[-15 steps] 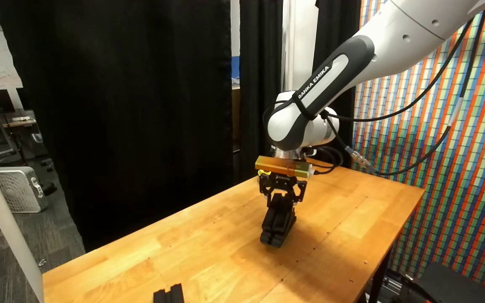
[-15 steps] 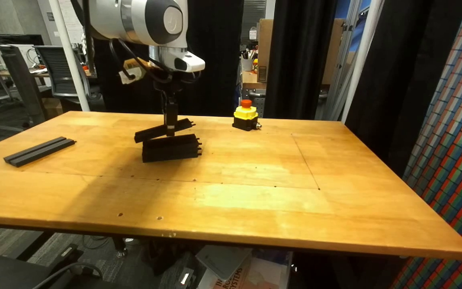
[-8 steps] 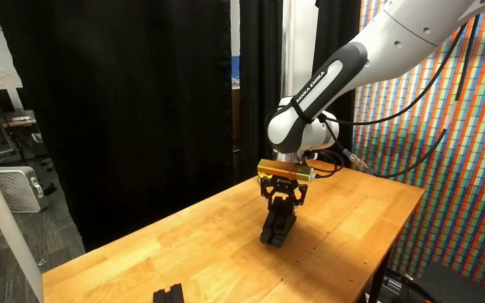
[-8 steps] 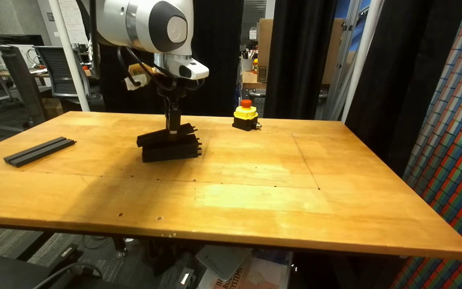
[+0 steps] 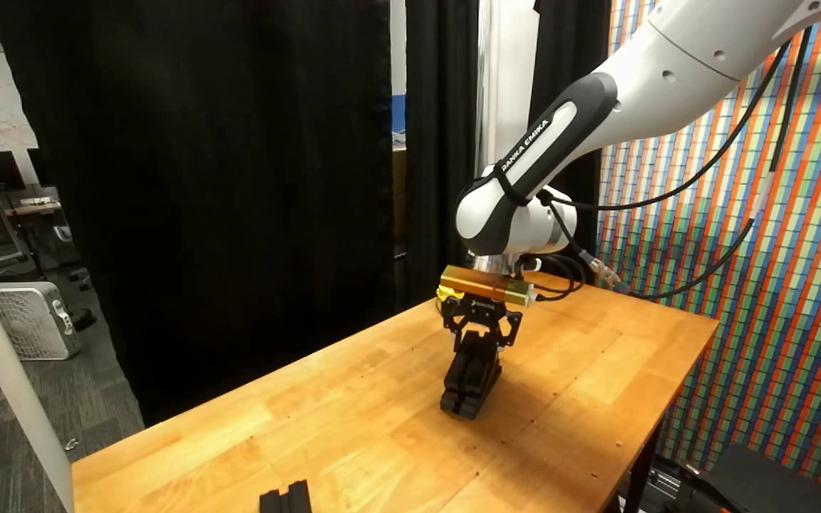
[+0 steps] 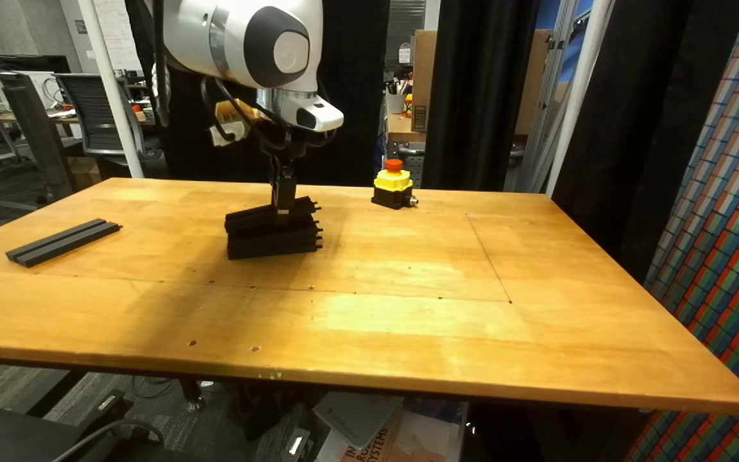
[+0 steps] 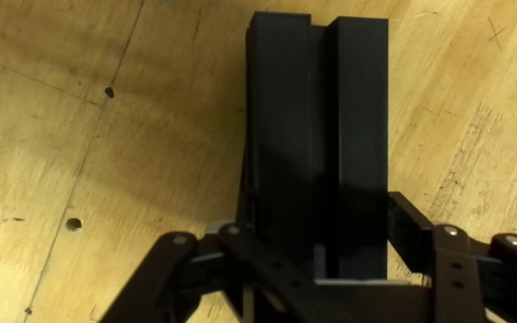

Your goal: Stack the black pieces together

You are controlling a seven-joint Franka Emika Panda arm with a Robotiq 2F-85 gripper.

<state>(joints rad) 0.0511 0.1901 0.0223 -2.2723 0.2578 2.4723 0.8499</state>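
Note:
My gripper [image 6: 283, 210] is shut on a grooved black piece [image 6: 247, 219], which also shows in the wrist view [image 7: 361, 112]. One finger stands on each side of it. The held piece is directly over a stack of black pieces [image 6: 273, 245], turned slightly relative to it; I cannot tell whether it touches. In an exterior view my gripper [image 5: 478, 342] is above the same stack [image 5: 459, 407]. Another black piece or side-by-side pair [image 6: 65, 242] lies apart on the table and is partly cut off in an exterior view [image 5: 286, 500].
A yellow-and-red knob on a black base [image 6: 393, 185] stands near the table's back edge, right of the stack. The wooden table [image 6: 395, 340] carries everything. Black curtains [image 5: 239, 178] hang behind the table. A cable [image 5: 710, 274] hangs from the arm.
My gripper has carried the held piece down and slightly right, over the stack. The stack and the separate black piece or pair have not moved.

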